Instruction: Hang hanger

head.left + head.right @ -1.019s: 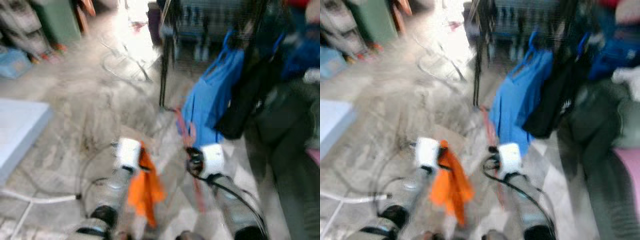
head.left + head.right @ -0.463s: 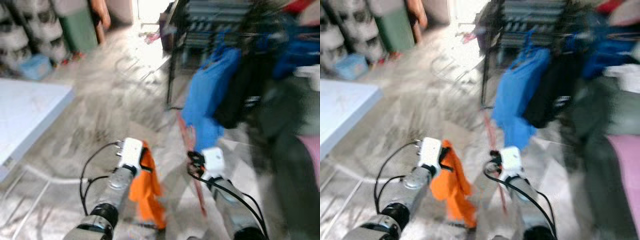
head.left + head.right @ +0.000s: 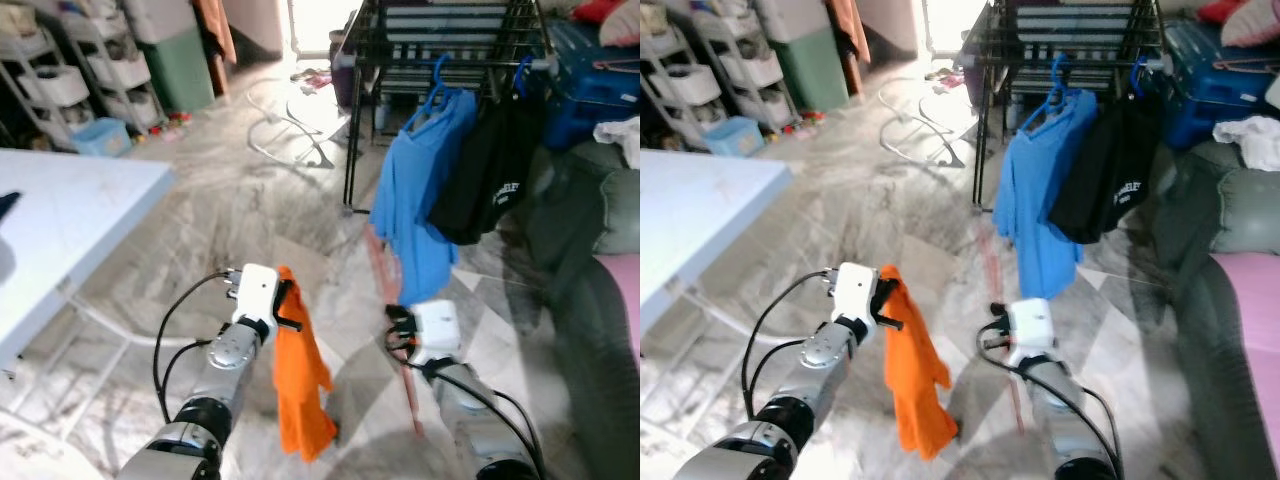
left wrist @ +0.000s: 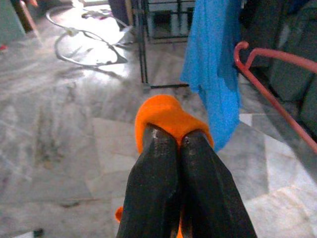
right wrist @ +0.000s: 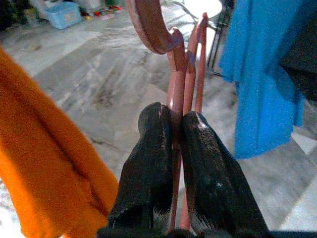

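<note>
Black rack (image 3: 440, 30) ahead: blue shirt (image 3: 420, 190), black garment (image 3: 490, 170) hung. Left gripper (image 4: 171, 144) clenched on orange cloth (image 3: 300, 380); right gripper (image 5: 171, 129) grasping red hanger (image 5: 185, 64).

Table (image 3: 60, 215) left, drying rack (image 3: 440, 30) ahead with shirt (image 3: 415, 200) beside a black garment, perhaps a sofa (image 3: 600, 330) right.

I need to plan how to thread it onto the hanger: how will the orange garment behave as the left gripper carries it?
Probably floppy: the orange garment droops in loose folds below the left gripper, pinched at one edge. Likely light, so it may swing. The red hanger in the right gripper looks stiff by comparison.
</note>
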You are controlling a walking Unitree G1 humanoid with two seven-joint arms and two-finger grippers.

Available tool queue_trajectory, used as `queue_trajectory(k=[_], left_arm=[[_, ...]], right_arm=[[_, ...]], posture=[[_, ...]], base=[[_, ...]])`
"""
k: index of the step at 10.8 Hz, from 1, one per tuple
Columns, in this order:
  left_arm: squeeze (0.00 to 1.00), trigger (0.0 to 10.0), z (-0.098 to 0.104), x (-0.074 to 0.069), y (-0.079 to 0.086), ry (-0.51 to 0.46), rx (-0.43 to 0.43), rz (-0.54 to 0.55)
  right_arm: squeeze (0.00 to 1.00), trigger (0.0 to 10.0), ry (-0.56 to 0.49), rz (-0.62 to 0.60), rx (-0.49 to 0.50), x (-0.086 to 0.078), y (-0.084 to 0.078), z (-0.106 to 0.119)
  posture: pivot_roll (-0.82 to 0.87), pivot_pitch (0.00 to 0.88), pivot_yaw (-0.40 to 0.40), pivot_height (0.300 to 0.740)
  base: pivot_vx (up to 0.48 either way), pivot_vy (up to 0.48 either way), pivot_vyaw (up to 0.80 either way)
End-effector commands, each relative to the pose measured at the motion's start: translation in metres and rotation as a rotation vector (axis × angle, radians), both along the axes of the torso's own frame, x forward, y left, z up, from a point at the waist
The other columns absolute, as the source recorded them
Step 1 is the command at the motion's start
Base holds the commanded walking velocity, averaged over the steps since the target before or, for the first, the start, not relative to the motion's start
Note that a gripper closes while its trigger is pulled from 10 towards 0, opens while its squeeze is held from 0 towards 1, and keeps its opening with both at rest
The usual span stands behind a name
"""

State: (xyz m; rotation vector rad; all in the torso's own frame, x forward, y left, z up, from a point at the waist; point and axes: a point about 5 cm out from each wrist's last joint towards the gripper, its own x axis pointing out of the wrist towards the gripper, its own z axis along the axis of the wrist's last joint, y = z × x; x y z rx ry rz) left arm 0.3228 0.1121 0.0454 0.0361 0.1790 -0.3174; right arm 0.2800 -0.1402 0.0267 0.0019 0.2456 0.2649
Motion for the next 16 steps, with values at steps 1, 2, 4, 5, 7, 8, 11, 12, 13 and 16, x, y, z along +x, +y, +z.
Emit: queue_trajectory(k=[1,2,4,5,7,8,11,12,13,16], left_arm=[[0.0,10.0,0.009,0.004,0.003,-0.045,-0.01,-0.008],[0.0,10.0,0.013,0.004,0.001,-0.076,-0.022,-0.062],[0.0,10.0,0.037,0.016,-0.002,-0.194,0.088,-0.214],[0.0,10.0,0.056,0.025,-0.004,-0.282,0.223,-0.297],[0.0,10.0,0.103,0.048,0.0,-0.475,0.548,-0.38],[0.0,10.0,0.127,0.059,0.008,-0.537,0.655,-0.373],[0.0,10.0,0.136,0.066,0.027,-0.59,0.959,-0.373],[0.0,10.0,0.136,0.066,0.029,-0.596,1.003,-0.369],[0.0,10.0,0.135,0.067,0.031,-0.596,1.033,-0.367],[0.0,10.0,0.138,0.064,0.034,-0.686,1.064,-0.352]], right_arm=[[0.0,10.0,-0.027,0.005,0.014,0.002,0.005,0.005],[0.0,10.0,-0.033,0.013,0.007,0.001,0.006,0.006],[0.0,10.0,-0.065,0.103,-0.076,-0.002,-0.011,0.014],[0.0,10.0,-0.087,0.133,-0.108,-0.002,-0.026,0.024],[0.0,10.0,-0.123,0.179,-0.163,0.001,-0.06,0.049],[0.0,10.0,-0.155,0.213,-0.18,0.003,-0.068,0.066],[0.0,10.0,-0.134,0.41,-0.128,-0.018,-0.055,0.084],[0.0,10.0,-0.122,0.413,-0.128,-0.02,-0.056,0.084],[0.0,10.0,-0.103,0.434,-0.115,-0.024,-0.056,0.084],[0.0,10.0,-0.009,0.575,-0.06,-0.037,-0.049,0.085]], posture=[[-0.27,0.09,0.068,0.74],[-0.28,0.11,0.072,0.74],[-0.28,0.153,0.075,0.74],[-0.28,0.175,0.083,0.74],[-0.28,0.204,0.111,0.74],[-0.28,0.217,0.125,0.74],[-0.3,0.247,0.157,0.74],[-0.3,0.249,0.157,0.74],[-0.3,0.25,0.156,0.74],[-0.28,0.252,0.146,0.74]], base=[[0.0,0.0,0.0],[0.0,0.0,0.0],[0.0,0.0,0.0],[0.0,0.0,0.0],[0.0,0.0,0.0],[0.0,0.0,0.0],[0.0,0.0,0.0],[0.0,0.0,0.0],[0.0,0.0,0.0],[0.0,0.0,0.0]])
